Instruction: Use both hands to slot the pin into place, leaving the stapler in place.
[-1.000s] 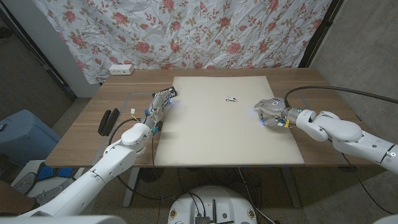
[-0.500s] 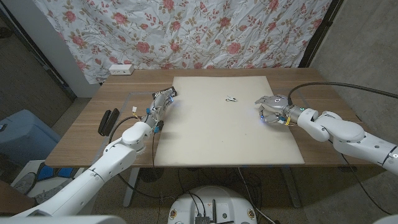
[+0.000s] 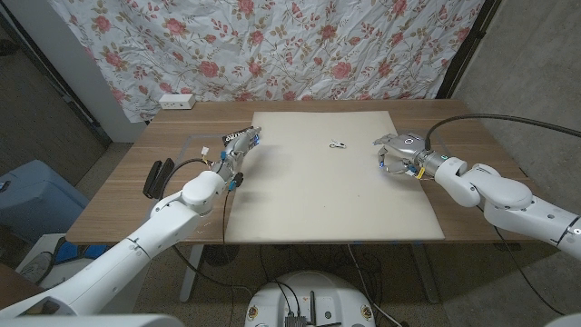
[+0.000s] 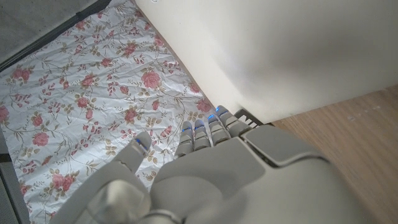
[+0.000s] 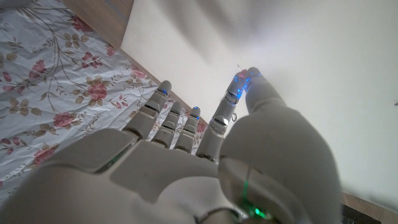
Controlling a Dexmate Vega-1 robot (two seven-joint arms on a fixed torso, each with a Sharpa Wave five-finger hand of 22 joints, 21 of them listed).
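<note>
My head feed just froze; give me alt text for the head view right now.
Both hands hover over a cream mat on the wooden table: the left hand at its left edge, the right hand near its right side. A small object lies between them; a black stapler sits far left.

Head view high over the table; wrist views close along each hand's palm, sharing the cream mat.

No readable writing anywhere on the table.

From where I stand, nothing carries a legible word, number or brand: the white power strip at the table's far left corner is too small to make out any marking, and the black stapler near the left edge shows no label I can read.
</note>
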